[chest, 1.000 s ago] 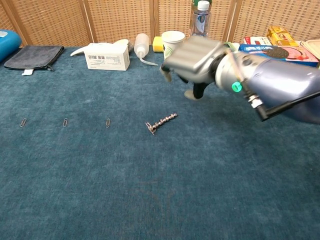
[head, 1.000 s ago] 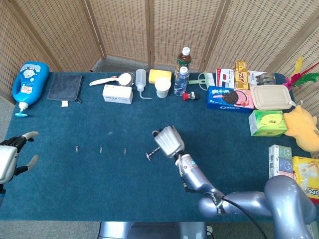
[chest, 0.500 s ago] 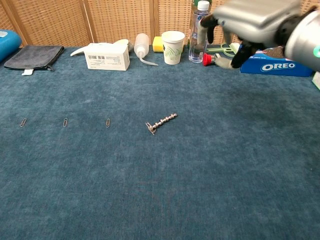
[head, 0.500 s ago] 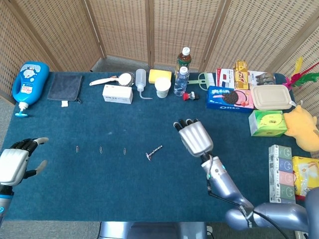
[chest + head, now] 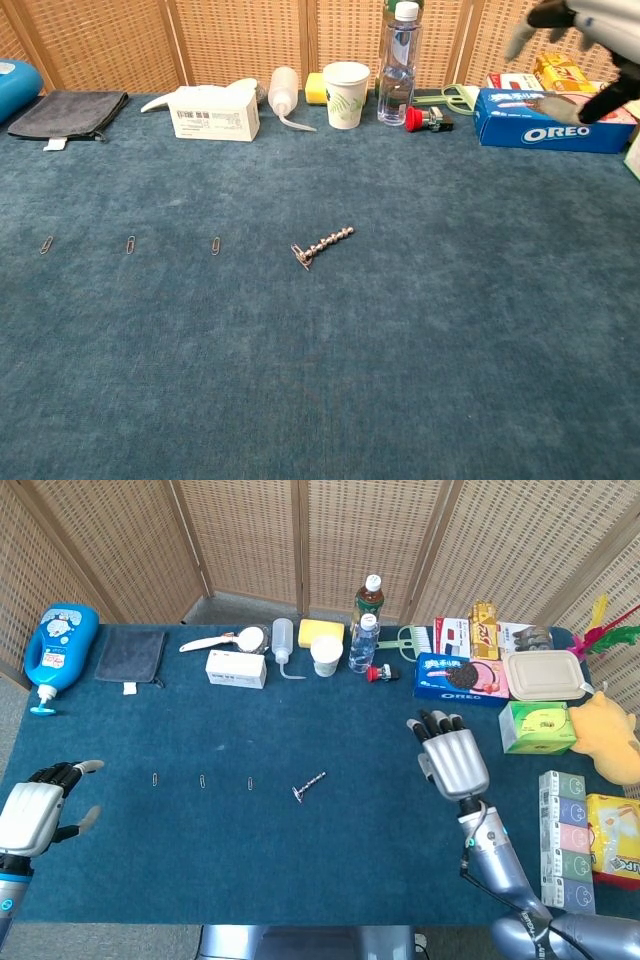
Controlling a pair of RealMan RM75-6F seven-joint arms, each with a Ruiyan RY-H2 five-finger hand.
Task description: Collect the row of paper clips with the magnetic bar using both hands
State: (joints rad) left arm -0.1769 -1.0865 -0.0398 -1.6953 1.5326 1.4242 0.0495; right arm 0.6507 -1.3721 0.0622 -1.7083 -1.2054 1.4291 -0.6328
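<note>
Pulling back from the middle of the table (image 5: pixel 300 880), my right hand (image 5: pixel 452 760) now hangs well to the right of the magnetic bar (image 5: pixel 310 785), where a second ago it sat right over the bar's far end. It holds nothing and its fingers are spread wide, pointing away from me. My left hand (image 5: pixel 38 805) has come a little further in at the near left edge, also empty with fingers apart, well short of the paper clips (image 5: pixel 203 781).

The bar has not moved: it lies flat on the blue cloth, slanted, with one clip stuck to its lower left end. Three more clips lie in a row to its left, apart from it and from each other.

The chest view shows the bar (image 5: pixel 323 244) and the clip row (image 5: pixel 130 244) up close, and that the bar is a beaded rod. Of my right hand it catches only a blurred edge at the top right corner (image 5: pixel 585 30), above the Oreo box (image 5: pixel 545 120), and my left hand not at all. Further back stand a paper cup (image 5: pixel 346 94), a water bottle (image 5: pixel 398 62) and a white box (image 5: pixel 215 111).
</note>
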